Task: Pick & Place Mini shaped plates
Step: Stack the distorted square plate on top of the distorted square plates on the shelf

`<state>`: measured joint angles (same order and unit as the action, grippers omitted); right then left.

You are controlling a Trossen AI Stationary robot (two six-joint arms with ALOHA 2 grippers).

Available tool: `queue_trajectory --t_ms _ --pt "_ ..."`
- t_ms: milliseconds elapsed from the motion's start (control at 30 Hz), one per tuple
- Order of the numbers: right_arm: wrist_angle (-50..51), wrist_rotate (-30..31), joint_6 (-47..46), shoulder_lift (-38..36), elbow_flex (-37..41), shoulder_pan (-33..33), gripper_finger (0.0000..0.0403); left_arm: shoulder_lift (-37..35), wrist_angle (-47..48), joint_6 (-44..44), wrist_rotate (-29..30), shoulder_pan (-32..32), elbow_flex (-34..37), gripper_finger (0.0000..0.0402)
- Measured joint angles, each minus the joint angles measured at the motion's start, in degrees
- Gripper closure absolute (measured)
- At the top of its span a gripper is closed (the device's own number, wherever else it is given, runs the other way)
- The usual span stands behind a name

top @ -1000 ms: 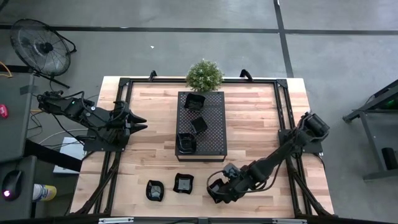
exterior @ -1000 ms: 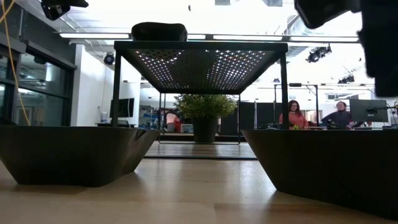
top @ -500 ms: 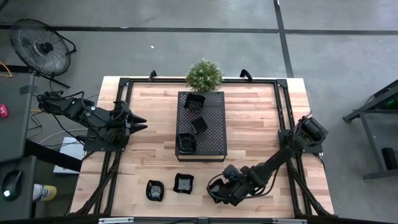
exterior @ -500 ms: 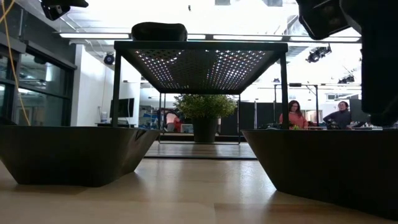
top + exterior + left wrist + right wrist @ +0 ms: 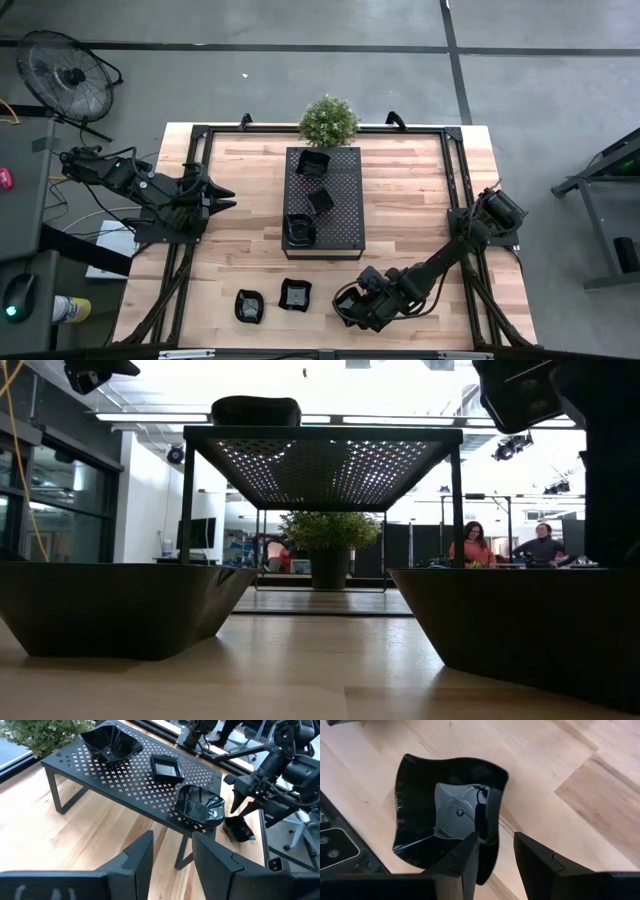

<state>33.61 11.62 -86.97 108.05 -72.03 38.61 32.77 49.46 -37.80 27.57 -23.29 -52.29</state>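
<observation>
The mini shaped plates are split between the table's near edge and the black perforated tray (image 5: 323, 200) standing mid-table. At the left edge my left claw (image 5: 222, 198) hangs above the wood, fingers parted by a narrow gap and holding nothing. Nearest the front-left, a small wavy plate (image 5: 249, 306) sits on the table, and just right of it a square plate (image 5: 295, 294), the two close but apart. On the tray three more plates line up from far to near: a ruffled one (image 5: 313, 162), a small square one (image 5: 319, 200) and a crumpled-rimmed one (image 5: 299, 230). A potted plant (image 5: 328, 121) stands at the far edge behind the tray. To the right, by the near edge, my right claw (image 5: 495, 855) straddles the rim of a wavy-sided square plate (image 5: 445, 820), one finger inside, one outside, narrowly spread; I cannot tell whether it is clamped.
</observation>
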Motion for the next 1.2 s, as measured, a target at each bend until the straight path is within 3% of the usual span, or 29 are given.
queue_trajectory --t_ms 167,433,867,1200 --pt "-5.67 -0.18 -0.06 0.0 2.86 0.02 0.0284 -0.02 0.54 0.0 0.0 0.0 0.0 0.0268" --pt "-5.56 0.63 -1.49 0.04 3.34 -0.09 0.0288 0.0 0.5 0.0 0.02 0.02 0.0 0.0268" --pt "-6.38 -1.36 -0.92 0.04 3.34 -0.09 0.0396 0.0 0.46 0.0 0.07 0.01 0.0 0.0268" --pt "-6.9 -2.04 -1.4 -0.89 3.34 -0.09 0.0401 -0.01 0.43 0.0 0.01 0.01 0.0 0.0268"
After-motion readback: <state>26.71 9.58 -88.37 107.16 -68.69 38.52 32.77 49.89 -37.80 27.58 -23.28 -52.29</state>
